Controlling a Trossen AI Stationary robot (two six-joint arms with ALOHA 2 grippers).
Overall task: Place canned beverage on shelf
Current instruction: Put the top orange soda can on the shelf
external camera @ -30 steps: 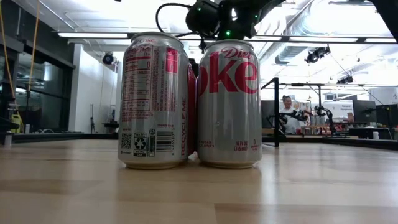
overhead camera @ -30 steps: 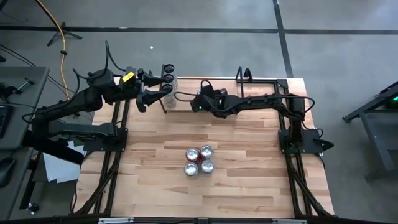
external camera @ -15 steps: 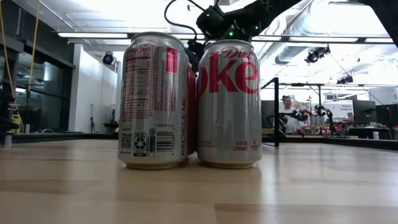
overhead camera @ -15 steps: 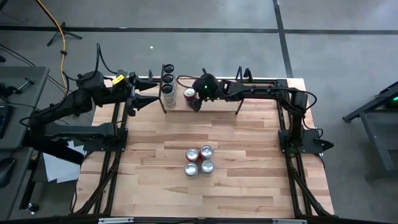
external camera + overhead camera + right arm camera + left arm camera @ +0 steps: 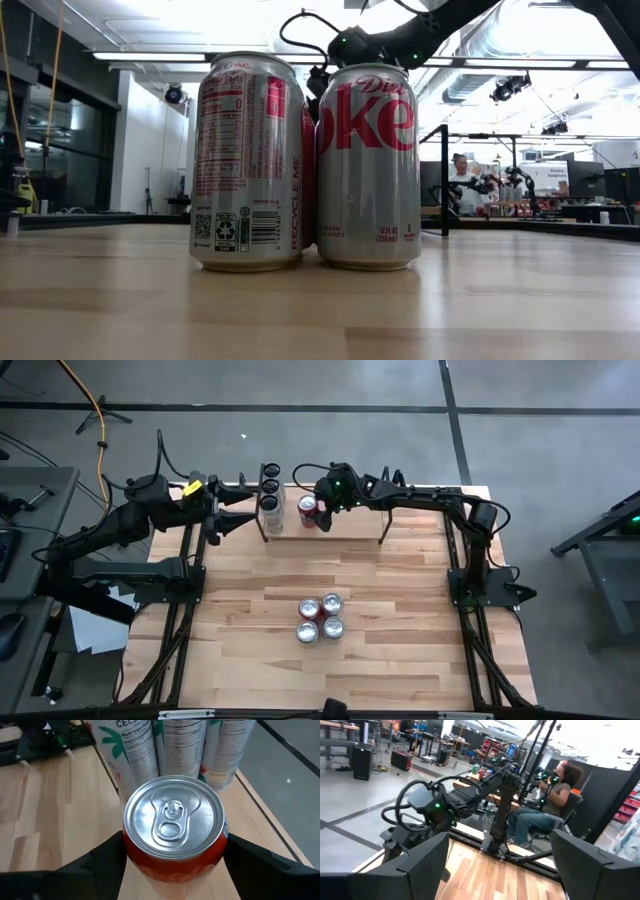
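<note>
A red canned beverage [image 5: 172, 827] with a silver top stands upright on the shelf [image 5: 350, 522], a low pale plank rack at the table's far edge. Three tall white cans [image 5: 270, 487] stand in a row on the shelf's left end, just beyond it. My right gripper [image 5: 175, 857] reaches in from the right, slanting down, with one finger on each side of the red can [image 5: 308, 510]. My left gripper [image 5: 222, 520] hangs open and level left of the shelf, holding nothing [image 5: 495, 865]. My right gripper pinches the red can's round wall just below its top rim [image 5: 125, 847], one finger on each side. The fingers come slanting down from the shelf's right and far side. The can is upright, its bottom on the shelf's plank [image 5: 175, 890] as far as shows.
Several Diet Coke cans [image 5: 320, 618] stand bunched at the table's middle and fill the low view [image 5: 305, 165]. Black frame rails run along both table sides [image 5: 185, 610]. A seated person [image 5: 547, 805] shows beyond the table in the left wrist view.
My right gripper has swung toward the table's far edge and rolled its wrist. The red can, hidden under the gripper before, now stands upright on the shelf beside the tall cans. My left gripper has drawn back from the shelf toward the table's left edge.
</note>
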